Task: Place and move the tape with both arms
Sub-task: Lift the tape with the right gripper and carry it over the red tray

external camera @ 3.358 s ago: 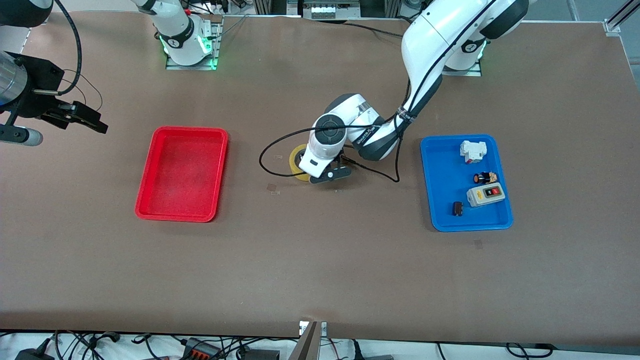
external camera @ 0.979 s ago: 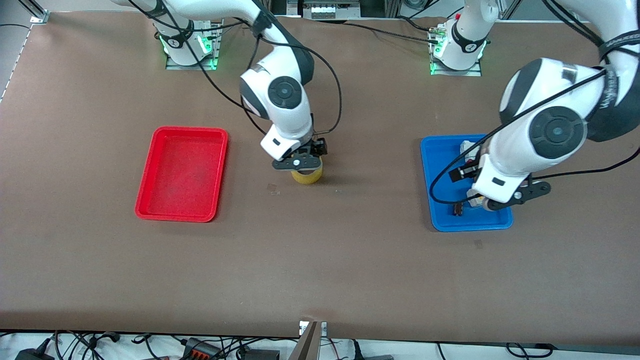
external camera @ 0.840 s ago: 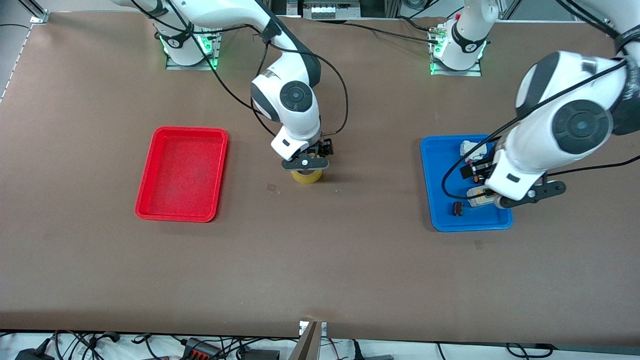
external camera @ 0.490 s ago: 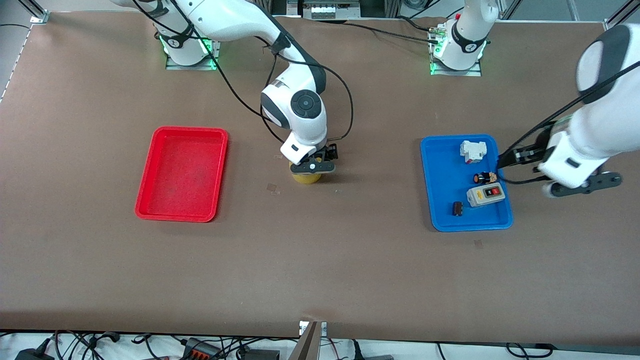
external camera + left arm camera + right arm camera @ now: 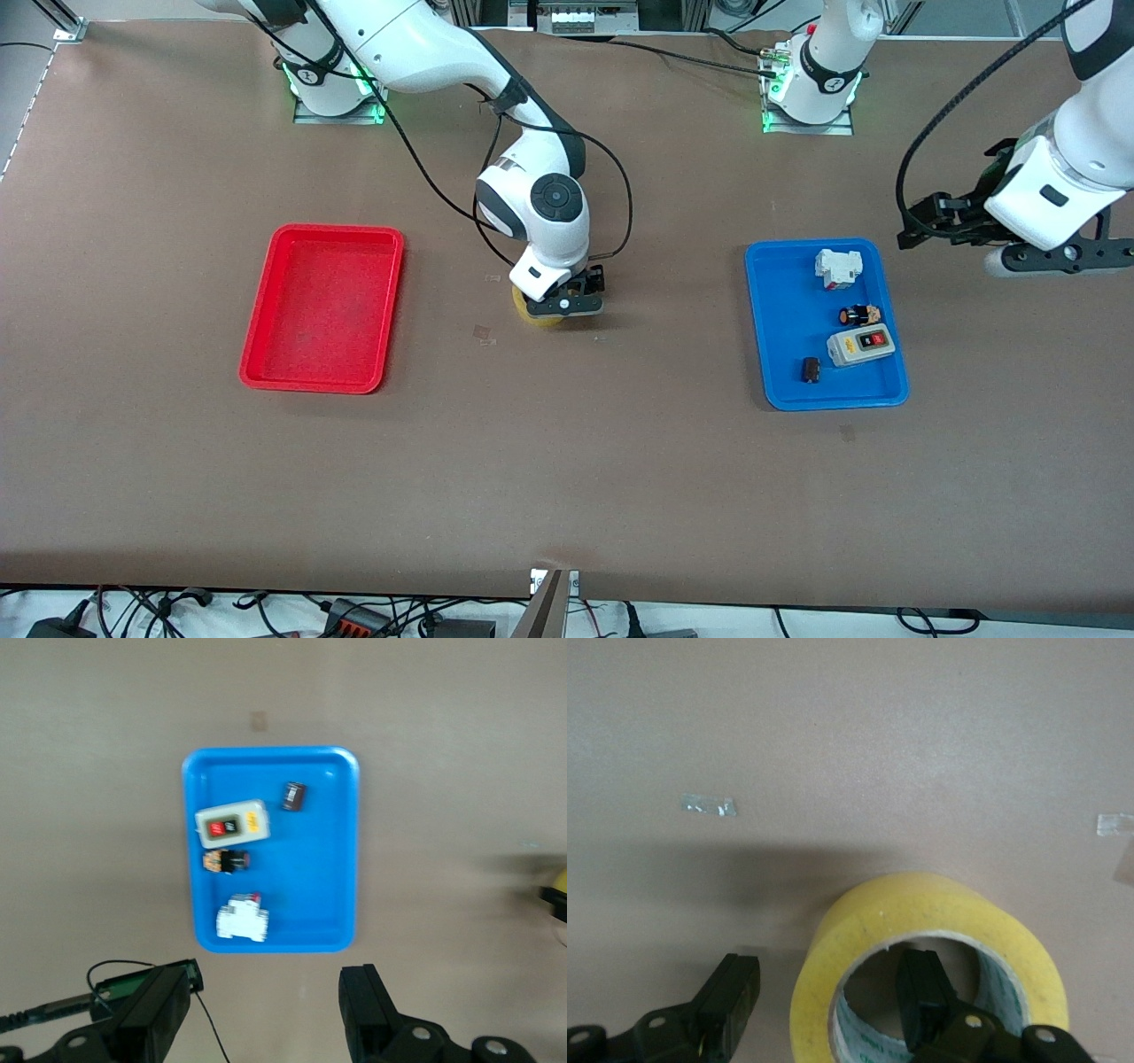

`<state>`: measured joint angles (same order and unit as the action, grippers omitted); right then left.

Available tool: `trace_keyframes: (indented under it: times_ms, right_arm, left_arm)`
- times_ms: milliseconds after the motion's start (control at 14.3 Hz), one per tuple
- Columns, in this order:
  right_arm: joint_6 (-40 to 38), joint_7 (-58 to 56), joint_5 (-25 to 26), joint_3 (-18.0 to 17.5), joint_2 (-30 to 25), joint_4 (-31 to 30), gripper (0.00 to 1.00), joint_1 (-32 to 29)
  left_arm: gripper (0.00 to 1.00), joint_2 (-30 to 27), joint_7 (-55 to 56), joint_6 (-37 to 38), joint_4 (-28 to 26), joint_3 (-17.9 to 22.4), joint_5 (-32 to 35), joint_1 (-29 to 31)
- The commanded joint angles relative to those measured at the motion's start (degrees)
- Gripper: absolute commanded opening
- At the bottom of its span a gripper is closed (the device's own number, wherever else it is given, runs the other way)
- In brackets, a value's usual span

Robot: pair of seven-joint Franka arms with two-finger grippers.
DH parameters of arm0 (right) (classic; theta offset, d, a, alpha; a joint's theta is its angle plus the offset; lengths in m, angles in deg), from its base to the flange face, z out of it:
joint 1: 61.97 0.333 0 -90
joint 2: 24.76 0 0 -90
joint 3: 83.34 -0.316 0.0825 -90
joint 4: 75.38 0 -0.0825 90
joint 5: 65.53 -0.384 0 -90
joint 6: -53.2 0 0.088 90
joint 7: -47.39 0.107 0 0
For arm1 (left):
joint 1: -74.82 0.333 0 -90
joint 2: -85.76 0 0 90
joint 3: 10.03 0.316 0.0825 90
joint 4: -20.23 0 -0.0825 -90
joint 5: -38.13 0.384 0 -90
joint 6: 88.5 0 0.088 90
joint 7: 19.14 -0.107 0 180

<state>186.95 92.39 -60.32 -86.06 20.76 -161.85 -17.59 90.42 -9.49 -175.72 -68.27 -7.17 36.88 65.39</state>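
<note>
The yellow tape [image 5: 529, 314] lies flat on the table's middle, mostly hidden under my right gripper [image 5: 567, 307]. In the right wrist view the tape [image 5: 868, 926] shows its wide hole. My right gripper [image 5: 828, 1001] is open and straddles the roll's wall: one of its fingers [image 5: 921, 988] is inside the hole, the other outside, apart from the roll. My left gripper [image 5: 1054, 259] is open and empty, raised over the bare table beside the blue tray [image 5: 760, 328], toward the left arm's end. The left wrist view shows this gripper [image 5: 261, 1010] high above the tray [image 5: 345, 850].
The blue tray holds a grey switch box [image 5: 860, 346], a white breaker [image 5: 838, 268], a black-and-orange part [image 5: 858, 315] and a small dark part [image 5: 810, 369]. A red tray [image 5: 257, 328] lies toward the right arm's end. Small tape scraps [image 5: 709, 804] lie near the roll.
My right gripper has come down over the tape, one finger now in its hole. My left arm has swung off the tape and up toward its end of the table.
</note>
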Motion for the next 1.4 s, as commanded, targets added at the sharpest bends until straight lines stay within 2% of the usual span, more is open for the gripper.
trace_keyframes:
  times_ms: [0, 210, 490, 630, 840, 1049, 1329]
  right_arm:
    - [0.29, 1.41, 1.47, 0.79, 0.88, 1.57, 0.78, 0.97]
    - [0.2, 3.59, 1.65, 0.79, 0.88, 1.48, 0.32, 1.23]
    - [-0.33, 3.87, 2.26, 0.79, 0.19, 1.39, 0.08, 1.5]
    - [-3.47, 3.87, 2.35, 0.96, -2.88, 1.31, 0.02, 0.79]
    - [-8.39, 3.61, 2.35, 2.11, -9.2, -0.53, 0.01, -2.01]
    - [-12.62, 3.17, 2.7, 2.11, -14.92, -3.16, 0.01, -5.52]
    - [-12.55, -3.24, 2.44, 2.02, -24.84, -14.13, 0.01, -12.9]
  left_arm:
    - [1.0, -1.41, -2.01, -2.06, -3.25, 1.18, -2.18, -2.07]
    - [1.0, -1.58, -1.92, -2.33, -2.82, 2.06, -2.44, -2.08]
    - [1.0, -2.46, -2.09, 2.85, -0.63, 2.5, -2.18, -1.12]
    - [1.0, -2.55, -2.62, 2.94, -0.09, 1.37, -2.7, 2.29]
    - [1.0, -2.55, -2.71, 1.71, -0.35, -3.46, -2.79, 7.48]
    - [1.0, -2.99, -2.8, 1.18, -0.79, -4.09, -2.88, 8.91]
    - [1.0, -2.99, -2.8, 1.18, -0.71, -4.09, -2.79, 8.82]
